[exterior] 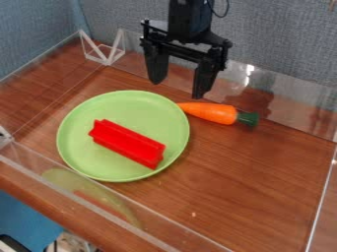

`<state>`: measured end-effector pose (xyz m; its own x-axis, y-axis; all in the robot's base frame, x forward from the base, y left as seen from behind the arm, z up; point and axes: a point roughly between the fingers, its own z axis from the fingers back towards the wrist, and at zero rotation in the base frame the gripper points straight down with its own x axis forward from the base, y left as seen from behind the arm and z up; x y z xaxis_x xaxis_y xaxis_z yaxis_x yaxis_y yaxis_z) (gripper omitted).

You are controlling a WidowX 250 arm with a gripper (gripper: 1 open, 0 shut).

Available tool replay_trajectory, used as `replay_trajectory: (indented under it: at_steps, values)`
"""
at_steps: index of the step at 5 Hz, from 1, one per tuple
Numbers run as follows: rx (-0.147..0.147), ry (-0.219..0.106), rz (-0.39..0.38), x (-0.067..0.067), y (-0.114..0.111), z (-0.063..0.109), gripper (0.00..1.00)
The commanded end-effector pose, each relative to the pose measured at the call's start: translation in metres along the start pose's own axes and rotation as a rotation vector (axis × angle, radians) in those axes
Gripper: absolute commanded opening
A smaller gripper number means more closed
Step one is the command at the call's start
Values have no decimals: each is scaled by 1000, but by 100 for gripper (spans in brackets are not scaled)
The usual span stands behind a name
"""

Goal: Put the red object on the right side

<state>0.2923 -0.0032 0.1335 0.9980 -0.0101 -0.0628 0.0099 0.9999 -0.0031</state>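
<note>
Below and left of the gripper [184,79], the red object [126,142] lies on a green plate [82,116]. The gripper hangs with jaws spread wide, holding nothing. Just right and below it lies a carrot [219,114], seemingly not touching it.

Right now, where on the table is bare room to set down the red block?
Bare wood lies right of the green plate, below the carrot, toward the right wall. The gripper and carrot crowd the back.
</note>
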Motion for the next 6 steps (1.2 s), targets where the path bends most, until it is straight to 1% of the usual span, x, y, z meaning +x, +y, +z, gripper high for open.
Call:
replay_trajectory:
  at_steps: [1,2,3,4,5,6]
  values:
    - [12,16,-159,-10,14,-9,100]
    - [36,19,-356,-16,16,-21,100]
    - [62,15,-515,-24,32,-32,100]
    - [86,20,-685,-32,43,-41,100]
    - [93,20,-802,-36,45,-46,100]
    - [96,25,-834,-47,42,-43,100]
